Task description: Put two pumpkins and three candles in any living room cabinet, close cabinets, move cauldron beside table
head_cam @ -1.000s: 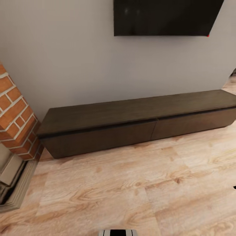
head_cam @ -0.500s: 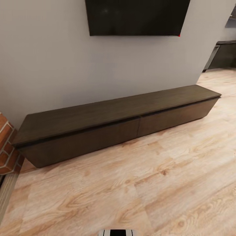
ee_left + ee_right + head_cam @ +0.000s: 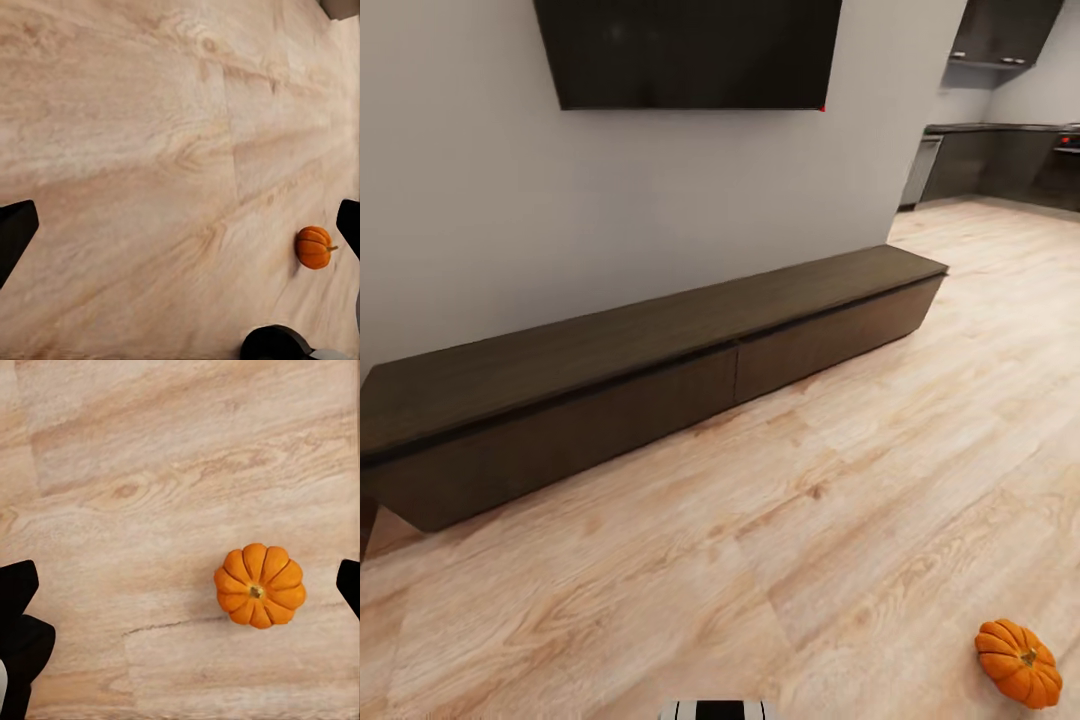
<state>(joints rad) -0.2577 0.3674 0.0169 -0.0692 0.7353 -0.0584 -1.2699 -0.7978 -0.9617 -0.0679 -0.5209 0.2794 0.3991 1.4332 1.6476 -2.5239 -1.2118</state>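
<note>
The long dark brown cabinet stands against the grey wall, both flat drawer fronts shut. One orange ribbed pumpkin lies on the wood floor at the lower right of the head view, well away from the cabinet. My right gripper hangs open above the floor, and the pumpkin lies upright below it, nearer one fingertip. My left gripper is open too, with nothing in it, and a pumpkin lies on the floor close to one black fingertip.
A black TV hangs on the wall above the cabinet. Dark kitchen units stand far off at the back right, past open wood floor. A dark rounded shape shows in the left wrist view; what it is I cannot tell.
The whole head view has swung to the right: the brick fireplace has left the picture, the cabinet has shifted left, and the pumpkin and kitchen have come into view.
</note>
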